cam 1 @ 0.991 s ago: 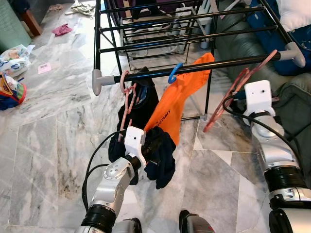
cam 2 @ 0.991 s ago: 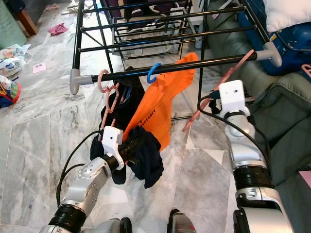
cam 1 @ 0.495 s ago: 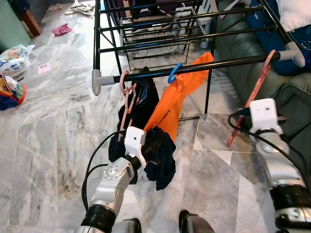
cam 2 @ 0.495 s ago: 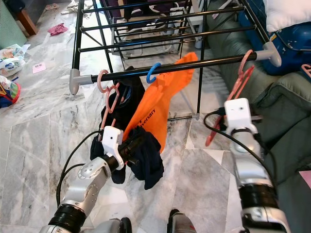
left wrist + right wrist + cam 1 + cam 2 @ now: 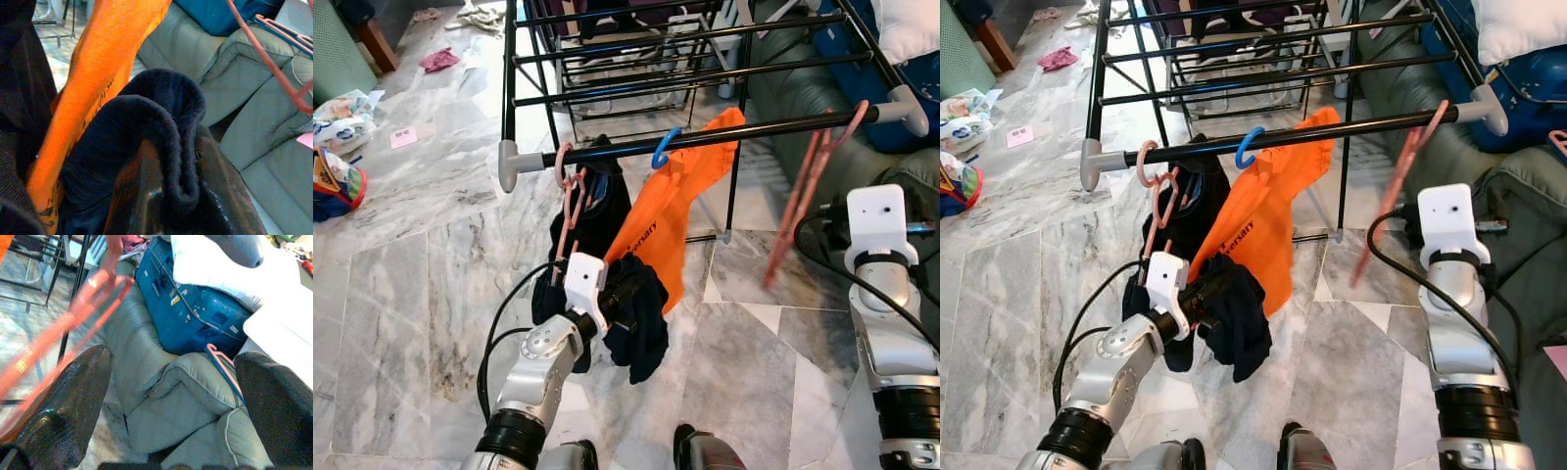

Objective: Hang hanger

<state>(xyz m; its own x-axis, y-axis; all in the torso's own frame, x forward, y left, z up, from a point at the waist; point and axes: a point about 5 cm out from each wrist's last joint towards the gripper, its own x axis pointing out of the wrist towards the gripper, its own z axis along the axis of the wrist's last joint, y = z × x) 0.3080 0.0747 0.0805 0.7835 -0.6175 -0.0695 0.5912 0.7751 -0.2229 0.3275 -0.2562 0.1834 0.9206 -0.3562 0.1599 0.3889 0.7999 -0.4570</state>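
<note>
The pink hanger hung by its hook on the black rail of the drying rack, near the rail's right end, and looked blurred (perhaps swinging); the right gripper was beside it with fingers spread wide, touching nothing. The left gripper pinched a dark navy garment below the orange shirt. To finish well, the right arm should draw back slowly — away from the hanger — so the hook is not knocked off.

Silver jointed arms, black bands at the joints. White boxy wrist modules with small dark dots. Black looping cables. Glossy black fingers.
</note>
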